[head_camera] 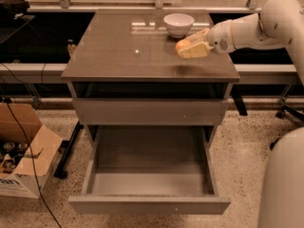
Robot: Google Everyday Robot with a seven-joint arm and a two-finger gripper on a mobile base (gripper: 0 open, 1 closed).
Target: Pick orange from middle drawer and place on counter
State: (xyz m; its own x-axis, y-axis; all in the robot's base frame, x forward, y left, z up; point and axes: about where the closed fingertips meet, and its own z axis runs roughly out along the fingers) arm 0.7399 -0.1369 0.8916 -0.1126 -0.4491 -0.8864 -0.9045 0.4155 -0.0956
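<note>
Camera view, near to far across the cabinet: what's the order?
Open grey-brown drawer with bare grey interior → closed flat grey-brown front panel → glossy grey-brown counter top → small round orange fruit, held in the end effector just above the counter's right side → white bowl.

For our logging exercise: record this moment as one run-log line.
gripper: holds small round orange fruit | over glossy grey-brown counter, near white bowl | grey-brown middle drawer: open, bare

One orange [180,44], one bowl [178,23], one open drawer [149,204] — one tool [188,47] above the counter [118,56].
</note>
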